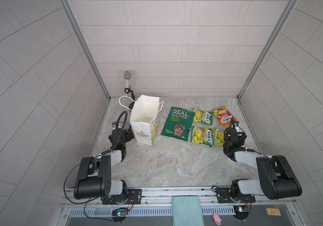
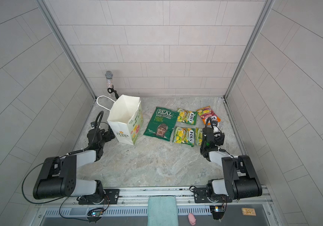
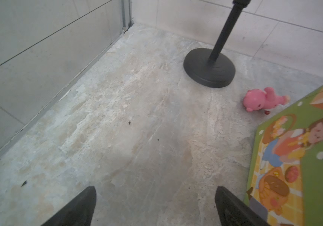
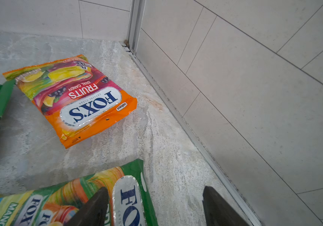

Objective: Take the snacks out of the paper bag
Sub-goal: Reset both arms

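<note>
Beside the left gripper (image 3: pixel 154 195), spread wide and empty, the paper bag (image 1: pixel 144 125) stands upright, seemingly emptied, though its bottom is dim. Five snacks (image 1: pixel 177 123) lie flat and unstacked, each plainly out, near the right gripper (image 4: pixel 154 197), whose jaws stand parted over one sweet packet (image 4: pixel 45 197), gripping nothing.

paper bag (image 1: pixel 143 125): 1 | REAL crisp bag (image 1: pixel 177 124): 1 | yellow-green FOX'S packets (image 1: pixel 201 136): 3 | orange-red FOX'S packet (image 1: pixel 223 115): 1 | pink toys (image 3: pixel 262 99): 2 | microphone on stand (image 1: pixel 127 86): 1 | teal cloth (image 1: pixel 187 210): 1 | robot arms (image 1: pixel 92 176): 2
</note>
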### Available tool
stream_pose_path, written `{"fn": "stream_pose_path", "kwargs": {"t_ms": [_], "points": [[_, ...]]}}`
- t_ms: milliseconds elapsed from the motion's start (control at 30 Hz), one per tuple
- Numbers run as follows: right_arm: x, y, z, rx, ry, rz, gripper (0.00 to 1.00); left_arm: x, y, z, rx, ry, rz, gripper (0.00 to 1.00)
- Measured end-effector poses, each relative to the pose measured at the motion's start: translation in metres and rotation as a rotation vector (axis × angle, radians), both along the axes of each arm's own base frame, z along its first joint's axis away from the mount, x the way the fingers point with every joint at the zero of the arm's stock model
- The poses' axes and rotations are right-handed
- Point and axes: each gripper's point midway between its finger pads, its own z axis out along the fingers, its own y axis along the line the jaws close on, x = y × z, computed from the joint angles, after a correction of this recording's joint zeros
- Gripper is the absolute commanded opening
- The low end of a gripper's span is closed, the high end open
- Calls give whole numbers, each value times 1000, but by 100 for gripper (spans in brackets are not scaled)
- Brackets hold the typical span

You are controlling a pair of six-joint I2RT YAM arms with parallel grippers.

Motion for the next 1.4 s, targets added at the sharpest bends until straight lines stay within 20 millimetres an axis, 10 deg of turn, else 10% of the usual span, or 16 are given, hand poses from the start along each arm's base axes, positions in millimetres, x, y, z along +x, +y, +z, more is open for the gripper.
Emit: {"fn": "stream_pose_path", "kwargs": {"t_ms": [767,1000,1133,1400], "points": [[20,35,11,83,-171,246,79,19,-18,-2,88,-102,-85,100],[32,50,-26,116,-131,334,80,24,-23,0,129,-89,-74,100],[38,53,-24,123,-134,350,99,23,-21,0,137,-86,-69,100],[51,53,-14,111,-144,351,99,23,-21,0,138,-83,-69,100]]}}
